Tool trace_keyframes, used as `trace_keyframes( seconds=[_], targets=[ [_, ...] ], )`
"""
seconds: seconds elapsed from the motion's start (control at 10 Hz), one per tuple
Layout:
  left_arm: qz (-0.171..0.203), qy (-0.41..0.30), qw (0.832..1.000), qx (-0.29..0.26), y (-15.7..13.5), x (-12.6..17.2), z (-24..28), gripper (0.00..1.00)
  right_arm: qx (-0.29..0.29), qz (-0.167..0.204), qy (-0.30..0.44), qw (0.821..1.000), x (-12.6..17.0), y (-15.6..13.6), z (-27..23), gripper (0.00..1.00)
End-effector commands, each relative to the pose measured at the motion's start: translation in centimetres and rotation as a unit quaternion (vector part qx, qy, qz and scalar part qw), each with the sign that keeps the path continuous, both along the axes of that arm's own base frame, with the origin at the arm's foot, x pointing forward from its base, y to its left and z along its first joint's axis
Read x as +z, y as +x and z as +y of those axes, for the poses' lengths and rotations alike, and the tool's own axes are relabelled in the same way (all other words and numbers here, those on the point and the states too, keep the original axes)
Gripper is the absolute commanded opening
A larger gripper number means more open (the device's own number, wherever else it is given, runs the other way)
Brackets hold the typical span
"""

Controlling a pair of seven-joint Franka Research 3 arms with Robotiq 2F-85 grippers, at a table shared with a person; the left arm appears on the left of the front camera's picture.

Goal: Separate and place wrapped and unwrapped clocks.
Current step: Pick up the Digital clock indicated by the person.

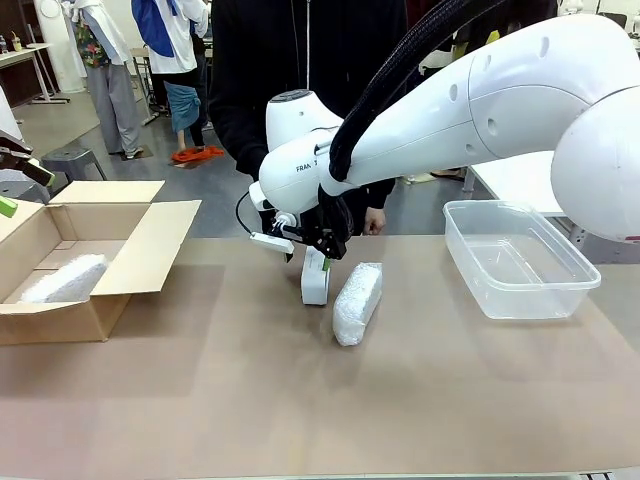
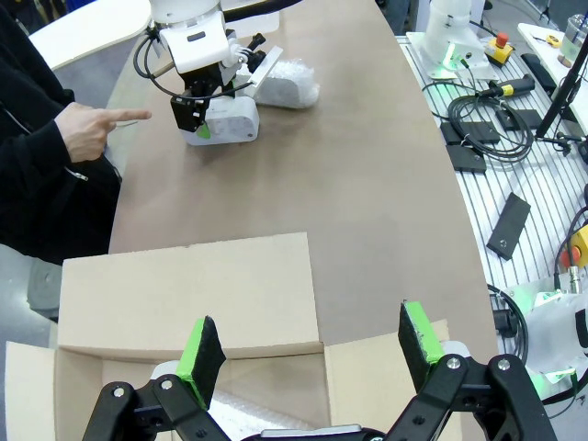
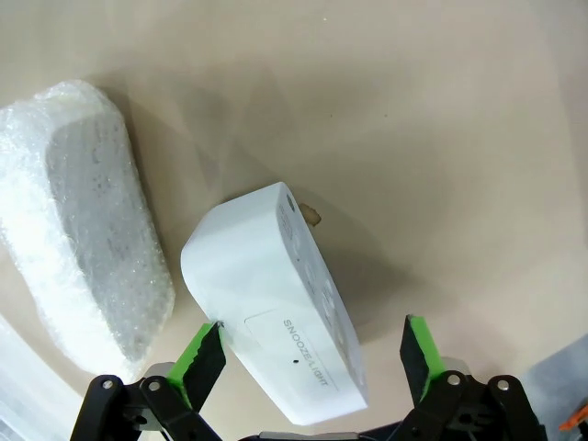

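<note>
At the left end of the bench (image 1: 300,400), an open cardboard box (image 1: 150,250) holds one wrapped clock (image 1: 65,278) lying in its bottom. Over that box hangs the left end effector (image 2: 310,344), its fingers wide apart with nothing between them.

Toward the middle, a person's hand (image 2: 92,129) at the far edge points a finger at the bare clock (image 1: 315,280), which stands on a narrow side on the bench. The right end effector (image 3: 312,349) is down over it, fingers apart and straddling the casing. One pad sits at or almost at the plastic and the other is clear of it, so nothing is clamped yet. Just beside the bare clock, on its right, lies the second wrapped clock (image 1: 357,302), flat on the bench; whether the two touch I cannot tell. Farther right, well apart, sits a clear plastic tub (image 1: 545,295).

The bare clock is probably light, rigid and smooth, hence slippery. The best hold looks to be across its two broad flat faces near mid-length, below the snooze bar printed on top. The closing fingers could nudge the neighbouring bundle. The wrapped clocks should also be light, but the bubble wrap is soft and will give before the pads bite. A firm squeeze across the narrow middle seems best for them.
</note>
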State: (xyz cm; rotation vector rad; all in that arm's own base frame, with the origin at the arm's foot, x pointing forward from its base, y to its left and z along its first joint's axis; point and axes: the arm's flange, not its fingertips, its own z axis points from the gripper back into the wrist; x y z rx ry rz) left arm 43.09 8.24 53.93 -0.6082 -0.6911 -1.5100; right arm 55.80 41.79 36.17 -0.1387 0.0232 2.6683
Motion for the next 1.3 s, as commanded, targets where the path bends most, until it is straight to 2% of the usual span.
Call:
trace_keyframes(
  seconds=[0.0, 0.6, 0.7, 0.9, 1.0, 1.2],
  targets=[
    [-0.005, -0.003, 1.000, -0.007, -0.1, 0.0, 0.1, 1.00, 0.002, 0.000, 0.006, 1.000, -0.2, -1.0, -1.2, 1.00],
    [-0.005, -0.003, 1.000, -0.007, -0.1, 0.0, 0.1, 1.00, -0.008, 0.009, 0.003, 1.000, -1.7, -1.0, -2.9, 1.00],
    [-0.005, -0.003, 1.000, -0.007, -0.1, 0.0, 0.1, 1.00, -0.009, 0.021, 0.003, 1.000, -2.1, -1.1, -2.6, 1.00],
    [-0.005, -0.003, 1.000, -0.007, -0.1, 0.0, 0.1, 1.00, 0.002, 0.012, 0.000, 1.000, -2.0, -1.0, -2.5, 1.00],
    [-0.005, -0.003, 1.000, -0.007, -0.1, 0.0, 0.1, 1.00, 0.018, -0.003, -0.002, 1.000, -2.0, -0.9, -2.5, 0.91],
    [-0.005, -0.003, 1.000, -0.007, -0.1, 0.0, 0.1, 1.00, 0.008, -0.010, -0.003, 1.000, -2.0, -1.0, -2.7, 0.72]
  ],
)
